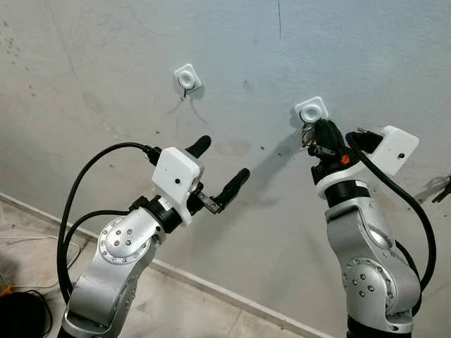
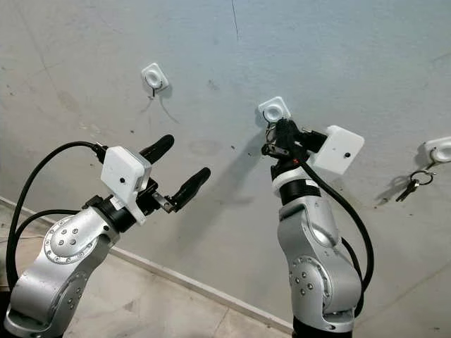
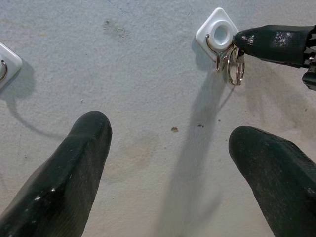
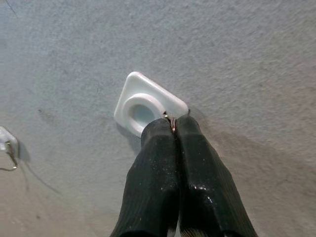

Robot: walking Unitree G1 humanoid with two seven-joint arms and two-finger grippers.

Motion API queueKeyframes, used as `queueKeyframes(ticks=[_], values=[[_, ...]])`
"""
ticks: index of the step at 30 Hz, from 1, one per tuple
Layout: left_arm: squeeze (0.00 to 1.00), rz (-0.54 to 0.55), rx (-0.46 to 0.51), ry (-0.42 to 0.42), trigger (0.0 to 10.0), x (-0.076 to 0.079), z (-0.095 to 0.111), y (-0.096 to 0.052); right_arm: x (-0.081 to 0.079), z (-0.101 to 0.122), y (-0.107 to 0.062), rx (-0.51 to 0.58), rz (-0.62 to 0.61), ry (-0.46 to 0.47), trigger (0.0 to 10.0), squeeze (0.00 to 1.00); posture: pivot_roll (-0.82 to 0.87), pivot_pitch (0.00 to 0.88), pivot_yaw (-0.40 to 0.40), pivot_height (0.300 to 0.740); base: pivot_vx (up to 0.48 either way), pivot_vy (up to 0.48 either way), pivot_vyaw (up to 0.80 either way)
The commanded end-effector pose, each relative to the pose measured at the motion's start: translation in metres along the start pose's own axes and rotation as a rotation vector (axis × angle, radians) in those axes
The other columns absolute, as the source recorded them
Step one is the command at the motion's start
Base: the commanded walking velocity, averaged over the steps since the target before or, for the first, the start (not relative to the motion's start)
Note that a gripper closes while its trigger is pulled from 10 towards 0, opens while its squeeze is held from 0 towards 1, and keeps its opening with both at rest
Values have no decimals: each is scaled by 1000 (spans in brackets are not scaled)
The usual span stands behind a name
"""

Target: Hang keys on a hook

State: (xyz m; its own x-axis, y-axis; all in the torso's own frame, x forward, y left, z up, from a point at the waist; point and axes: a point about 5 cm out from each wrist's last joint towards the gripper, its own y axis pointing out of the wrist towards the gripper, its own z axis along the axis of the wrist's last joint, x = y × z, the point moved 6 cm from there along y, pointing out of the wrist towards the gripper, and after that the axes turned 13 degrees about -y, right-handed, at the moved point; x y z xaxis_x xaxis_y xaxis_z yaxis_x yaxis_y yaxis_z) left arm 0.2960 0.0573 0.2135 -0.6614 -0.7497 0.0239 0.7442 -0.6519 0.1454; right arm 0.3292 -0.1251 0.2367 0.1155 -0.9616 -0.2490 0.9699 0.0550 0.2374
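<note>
The right tool [image 2: 278,141] is raised to the grey plaster wall [image 1: 106,63], its two black fingers [image 4: 168,168] pressed tight together on a metal key ring [image 3: 236,65]. Seen along those fingers, a sliver of metal shows pinched between the tips, just at the lower edge of a white diamond-shaped hook mount [image 4: 145,106]. From the left wrist, the ring hangs beside the small wire hook [image 3: 218,57] under that mount, touching or nearly touching it; whether the ring is already over the hook cannot be told. The keys themselves are hidden behind the tool.

The left tool [image 1: 218,172] is held up in front of the wall, lower and well apart from the right one, its fingers [image 3: 64,173] spread wide and holding nothing.

A second white mount with a wire hook [image 1: 187,77] sits higher on the wall, to the left of the one being worked at, and bears nothing. Toward the wall's right edge in the right eye view, a third white mount [image 2: 440,149] carries another bunch of keys [image 2: 412,183] hanging from a ring. Below, a pale skirting [image 1: 211,285] runs along the foot of the wall where it meets the tiled floor [image 1: 176,310].
</note>
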Motion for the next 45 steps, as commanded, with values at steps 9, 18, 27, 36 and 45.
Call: queueKeyframes(ticks=[9,18,27,36,45], values=[[0,-5,-10,-1,10000,1,-2,0,-17,8,-8,29,102,102,10000,0,174,0,-46,740,0,0,0],[0,-7,-14,-1,10000,1,-3,1,-21,7,-6,28,113,97,10000,0,176,0,-44,740,0,0,0],[0,-5,-15,0,10000,2,-3,1,-18,4,-1,17,69,66,10000,0,181,0,-50,740,0,0,0],[0,-6,-15,-1,10000,2,-3,1,-17,1,3,11,30,41,10000,0,185,0,-52,740,0,0,0],[0,-8,-19,-3,10000,3,-4,1,-6,0,5,10,-46,-14,10000,0,184,0,-51,740,0,0,0]])
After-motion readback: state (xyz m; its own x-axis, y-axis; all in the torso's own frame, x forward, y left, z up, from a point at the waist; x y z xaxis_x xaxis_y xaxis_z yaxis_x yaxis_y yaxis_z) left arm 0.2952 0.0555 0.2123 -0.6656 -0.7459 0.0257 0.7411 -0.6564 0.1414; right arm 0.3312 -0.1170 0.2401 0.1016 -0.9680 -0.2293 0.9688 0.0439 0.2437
